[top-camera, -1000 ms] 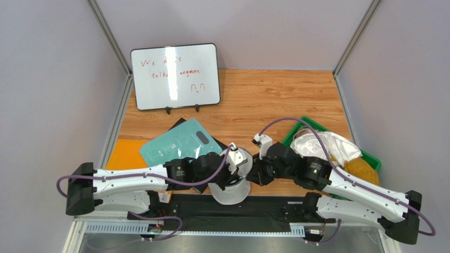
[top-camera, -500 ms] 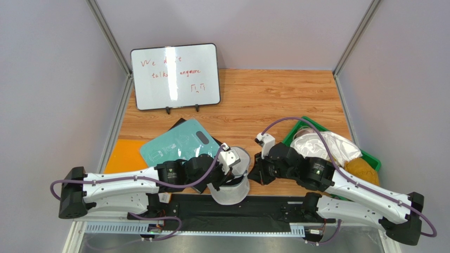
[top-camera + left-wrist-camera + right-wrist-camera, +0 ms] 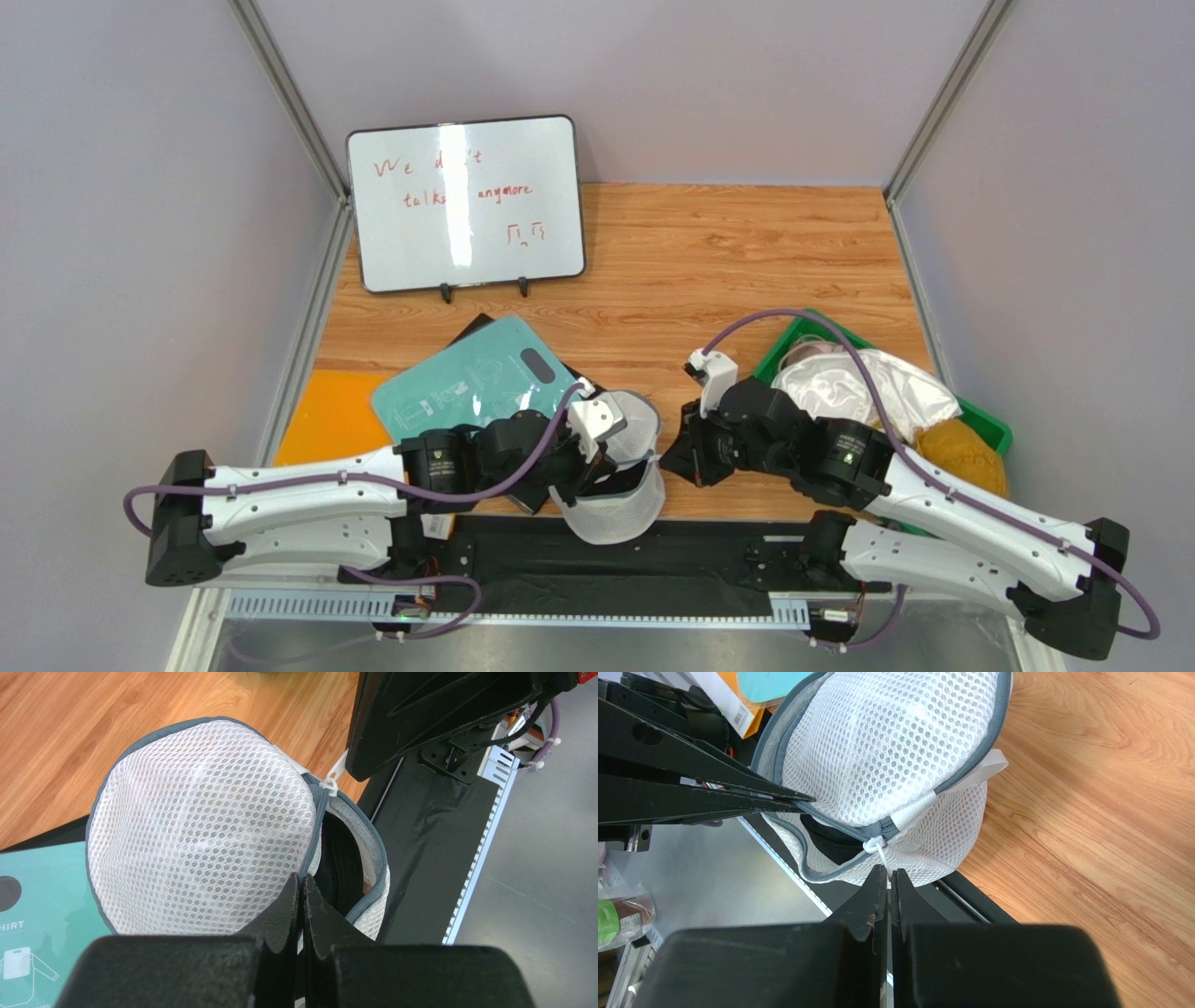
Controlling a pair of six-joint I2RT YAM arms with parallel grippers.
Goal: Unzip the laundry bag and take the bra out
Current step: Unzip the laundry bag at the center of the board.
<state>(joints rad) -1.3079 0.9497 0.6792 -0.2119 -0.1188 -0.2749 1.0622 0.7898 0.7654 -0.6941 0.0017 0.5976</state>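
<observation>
Two robot arms are working on a mesh bag (image 3: 615, 510), which is sitting between them at the near edge of the counter (image 3: 730, 266), by the black strip (image 3: 701, 546) along the front. From above, the arms are hiding most of the grip.

The left wrist camera is showing the left pincer (image 3: 302, 885) clamped on the grey rim of the round lid (image 3: 200, 822). The lid is standing raised off the pouch, and only a dark interior is showing through the gap. The right wrist camera is showing the right pincer (image 3: 887, 873) pinched closed on the white zip tie (image 3: 884, 855) hanging from the slider.

Only the overhead view is taking in the surroundings. A whiteboard (image 3: 464, 203) is standing at the back. A teal board (image 3: 470, 381) is lying next to an orange mat (image 3: 326, 413), left of the bag. A green bin (image 3: 985, 417) holding white cloth (image 3: 877, 385) is sitting partly behind the right arm.
</observation>
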